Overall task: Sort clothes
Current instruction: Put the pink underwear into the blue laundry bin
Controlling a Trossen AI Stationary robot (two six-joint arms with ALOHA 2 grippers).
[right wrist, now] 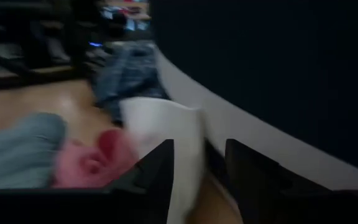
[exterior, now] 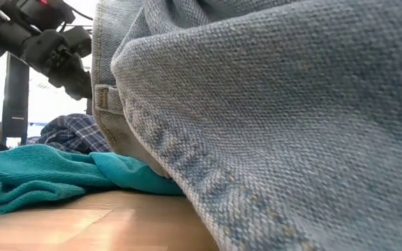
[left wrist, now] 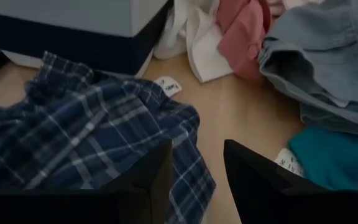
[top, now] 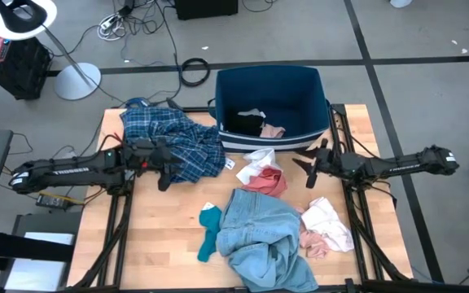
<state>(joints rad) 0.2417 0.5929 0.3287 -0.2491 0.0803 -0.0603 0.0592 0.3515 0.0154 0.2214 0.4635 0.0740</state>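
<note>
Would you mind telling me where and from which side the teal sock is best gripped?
Probably at the upper end of the teal sock, coming straight down from above. It lies flat and long on the wood, its left side clear, while the denim piece crowds its right edge. The left pincer, open over the plaid shirt, is nearest.

Parted jaws above plaid shirt (left wrist: 86,137)

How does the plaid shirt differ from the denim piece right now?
The plaid shirt is dark blue-white checked; the denim piece is plain light blue. The shirt lies beside the bin's left side under the left gripper; the denim lies at the table's near edge, no gripper over it. Both are crumpled.
</note>
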